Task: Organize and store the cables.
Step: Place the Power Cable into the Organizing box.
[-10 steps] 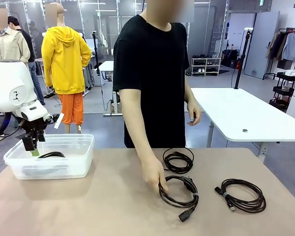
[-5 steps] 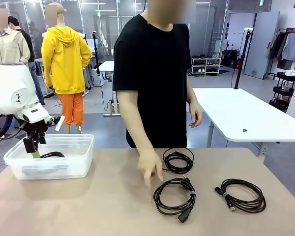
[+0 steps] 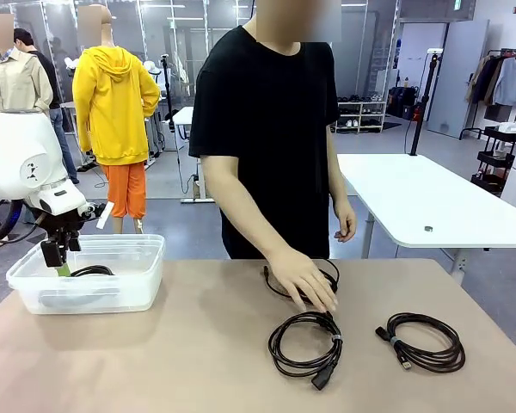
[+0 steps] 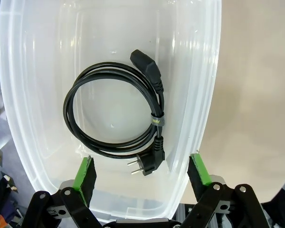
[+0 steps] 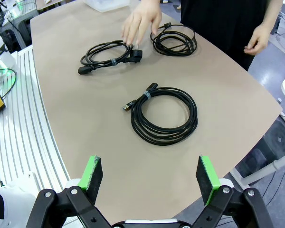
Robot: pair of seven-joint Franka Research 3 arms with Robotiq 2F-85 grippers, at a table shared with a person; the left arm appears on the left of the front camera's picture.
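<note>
Three coiled black cables lie on the tan table: one at the middle (image 3: pixel 308 342) (image 5: pixel 107 53), one at the right (image 3: pixel 423 341) (image 5: pixel 165 115), and a far one (image 3: pixel 323 277) (image 5: pixel 175 42) partly under the person's hand (image 3: pixel 303 279) (image 5: pixel 140 21). Another coiled cable (image 4: pixel 118 114) (image 3: pixel 89 271), with a plug, lies inside the clear plastic bin (image 3: pixel 86 275) (image 4: pixel 199 85). My left gripper (image 3: pixel 56 255) (image 4: pixel 142 173) hangs open just above the bin, over that cable, holding nothing. My right gripper (image 5: pixel 149 178) is open high above the table's right end, empty.
The bin stands at the table's left end. The person stands at the far side, leaning over the table's middle. Bare tabletop lies between the bin and the cables and along the near edge. A white table (image 3: pixel 430 202) stands behind at the right.
The person's hand let go of the middle cable, which now lies flat, and moved back onto the far coil. Neither gripper has moved noticeably.
</note>
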